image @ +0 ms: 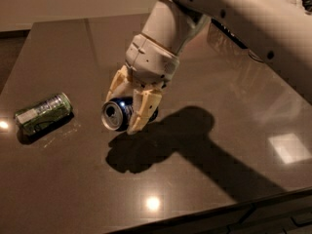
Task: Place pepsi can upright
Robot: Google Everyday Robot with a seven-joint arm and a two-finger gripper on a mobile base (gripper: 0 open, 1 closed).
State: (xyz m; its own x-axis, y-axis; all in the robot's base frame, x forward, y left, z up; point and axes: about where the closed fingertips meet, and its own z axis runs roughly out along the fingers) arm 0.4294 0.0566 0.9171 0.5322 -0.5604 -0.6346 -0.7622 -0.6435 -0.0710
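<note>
My end effector [124, 112] is clamped on the pepsi can [113, 115], one cream finger on each side of its body. The can lies sideways in the grasp, with its silver end facing out toward the camera and left. The shadow [161, 143] falls off to the right and below, so I judge the can is held just off the worktop [234, 130] rather than resting on it.

I read the step in hand as the carry and reorient: the grasp is made, but the can is not yet upright. The next move calls for a wrist roll that brings a silver end to face down, then a gentle lowering until the base sits flat, and only then letting go.

The green can [43, 113] lies on its side to the left, apart from the held can but close enough that I would turn away from it. To the right and front the dark surface gives room; the near edge runs along the bottom right, so I would set down around the middle.
</note>
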